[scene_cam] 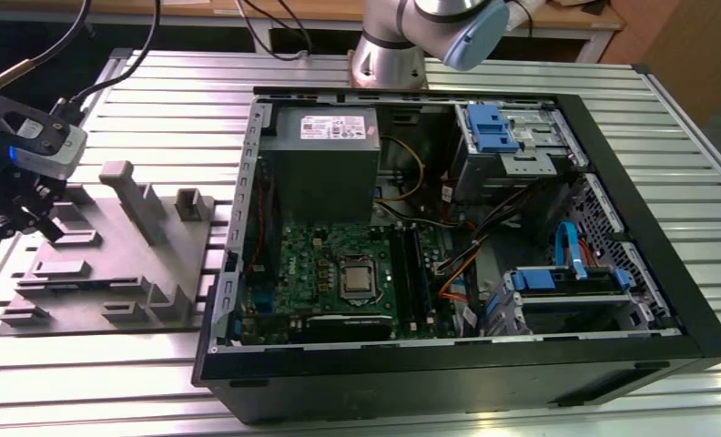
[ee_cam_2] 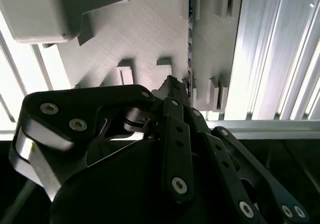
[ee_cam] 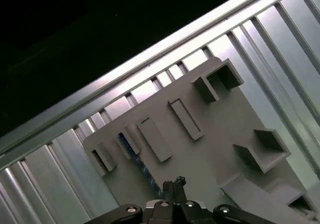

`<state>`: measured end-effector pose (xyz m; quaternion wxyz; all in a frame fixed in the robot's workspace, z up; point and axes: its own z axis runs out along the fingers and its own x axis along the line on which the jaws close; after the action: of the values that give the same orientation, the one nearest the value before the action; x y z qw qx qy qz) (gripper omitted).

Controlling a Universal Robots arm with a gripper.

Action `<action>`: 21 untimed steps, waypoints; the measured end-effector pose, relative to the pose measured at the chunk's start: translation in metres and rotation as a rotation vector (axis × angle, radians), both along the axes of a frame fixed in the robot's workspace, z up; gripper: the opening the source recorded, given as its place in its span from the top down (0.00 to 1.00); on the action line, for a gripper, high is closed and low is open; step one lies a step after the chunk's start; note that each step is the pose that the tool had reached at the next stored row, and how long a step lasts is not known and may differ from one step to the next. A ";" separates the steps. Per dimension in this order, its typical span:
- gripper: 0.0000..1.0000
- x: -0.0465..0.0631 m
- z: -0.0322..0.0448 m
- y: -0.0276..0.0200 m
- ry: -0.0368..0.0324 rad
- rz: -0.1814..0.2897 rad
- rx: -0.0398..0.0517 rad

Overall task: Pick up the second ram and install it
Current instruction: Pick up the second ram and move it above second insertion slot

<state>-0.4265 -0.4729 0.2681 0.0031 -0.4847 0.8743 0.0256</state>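
1. The gripper (scene_cam: 43, 226) hangs over a grey tray (scene_cam: 130, 273) at the exterior view's left, fingertips well above the tray's surface.
2. In both wrist views the gripper's (ee_cam: 175, 182) (ee_cam_2: 174, 84) fingers are drawn together to a narrow point, holding nothing.
3. The memory card stands on its thin edge in a narrow slot of the tray (ee_cam: 220, 134), running away from the fingertips as a dark, bluish strip. In the second wrist view it shows as a thin line (ee_cam_2: 190, 39) along the tray's ridged surface (ee_cam_2: 145, 29).
4. The tray also carries several raised rectangular blocks and open pockets, and an upright grey post (scene_cam: 130, 196) stands near its middle.
5. The tray lies on a slatted metal table (scene_cam: 154, 100), just beside an open computer case (scene_cam: 666, 296).
6. Inside the case lies a green board (scene_cam: 318, 264) with a silver chip (scene_cam: 358, 279) near its middle.
7. A grey power box (scene_cam: 324, 150) sits behind the board, two bays with blue brackets (scene_cam: 488, 127) (scene_cam: 567, 278) lie towards the exterior view's right, and orange cables (scene_cam: 458, 269) run between them.
8. The arm's base (scene_cam: 391, 50) stands on the table behind the case.
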 end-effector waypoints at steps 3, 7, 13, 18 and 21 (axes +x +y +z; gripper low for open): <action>0.90 0.000 -0.0019 0.0000 0.0000 0.054 0.0000; 0.90 0.000 -0.0045 0.0000 0.0000 0.126 -0.0001; 0.90 0.000 -0.0087 0.0000 0.0000 0.236 0.0000; 0.90 0.000 -0.0129 0.0000 0.0001 0.327 0.0000; 0.90 0.000 -0.0156 0.0000 0.0000 0.382 0.0000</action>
<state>-0.4264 -0.4729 0.2526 -0.0019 -0.6417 0.7665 0.0257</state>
